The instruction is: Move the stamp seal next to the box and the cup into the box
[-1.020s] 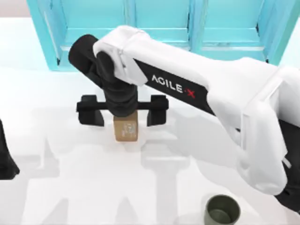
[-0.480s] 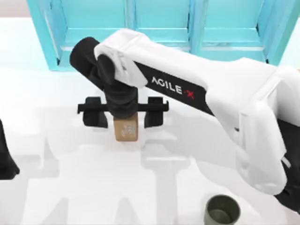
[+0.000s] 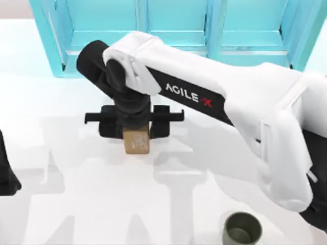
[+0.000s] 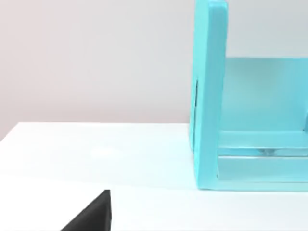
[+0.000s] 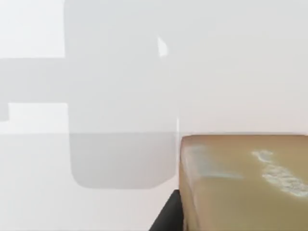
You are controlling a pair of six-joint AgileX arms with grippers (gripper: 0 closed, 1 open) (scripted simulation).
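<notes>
right gripper (image 3: 134,122): clamped on stamp seal (image 3: 137,142), mid-desk
left gripper (image 3: 7,178): parked at desk's left edge, jaw state indiscernible
cup (image 3: 242,228): near front edge

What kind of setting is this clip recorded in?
Most likely a rendered tabletop workspace, not a real room: a plain white table, a turquoise shelf unit along its far edge, and small props, a stamp seal under the right gripper and a cup near the front edge.

Glossy white arm (image 3: 245,97) shells with a black band lettered AGILE·X in white with a red X, black rounded wrist, black two-finger gripper (image 3: 134,121).
</notes>
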